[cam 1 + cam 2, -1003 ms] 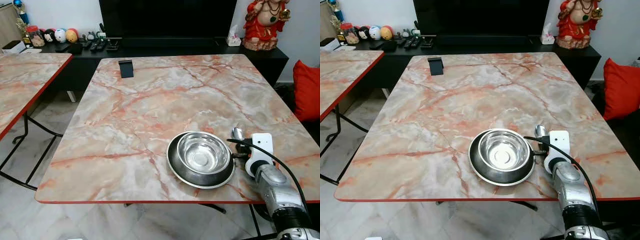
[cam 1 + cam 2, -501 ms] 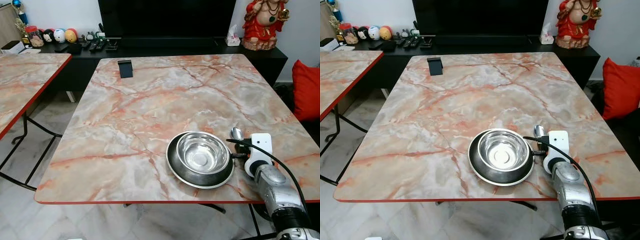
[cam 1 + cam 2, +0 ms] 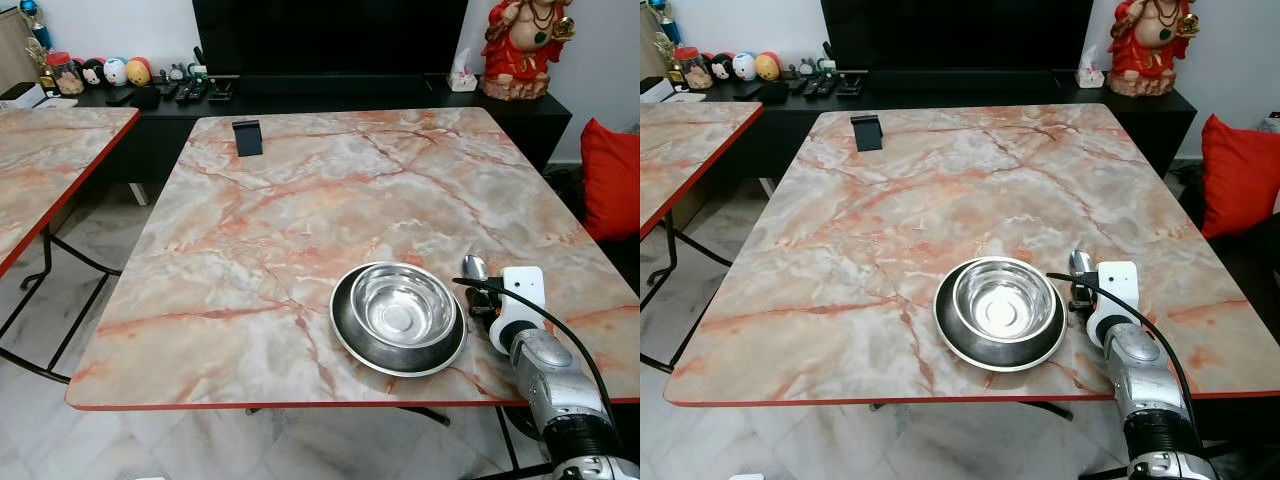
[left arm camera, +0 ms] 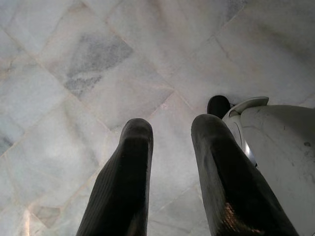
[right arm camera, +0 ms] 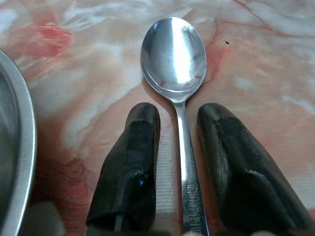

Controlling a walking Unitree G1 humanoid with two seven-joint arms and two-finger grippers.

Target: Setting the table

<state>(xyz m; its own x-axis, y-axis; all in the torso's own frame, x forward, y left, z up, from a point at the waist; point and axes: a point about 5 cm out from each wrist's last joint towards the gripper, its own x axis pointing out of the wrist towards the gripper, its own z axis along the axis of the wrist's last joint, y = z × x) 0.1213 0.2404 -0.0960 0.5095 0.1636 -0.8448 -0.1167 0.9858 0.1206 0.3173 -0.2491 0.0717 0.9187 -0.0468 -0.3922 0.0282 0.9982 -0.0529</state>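
A steel bowl (image 3: 398, 305) sits in a dark round plate (image 3: 345, 335) near the front right of the marble table (image 3: 300, 200). Just right of the plate lies a steel spoon (image 5: 173, 51), its bowl (image 3: 474, 267) pointing away from me. My right gripper (image 5: 178, 110) is low over the spoon's handle, open, one black finger on each side with a thin gap to the metal. My left gripper (image 4: 172, 128) hangs open above the tiled floor, beside a white part of my body.
A small black stand (image 3: 247, 137) is at the table's far left. A second marble table (image 3: 40, 160) stands to the left across a gap of floor. Behind are a black console (image 3: 150, 95), a red statue (image 3: 520, 45) and a red cushion (image 3: 612, 180).
The head view has shifted slightly. The right gripper, spoon, bowl and plate keep the same places relative to one another.
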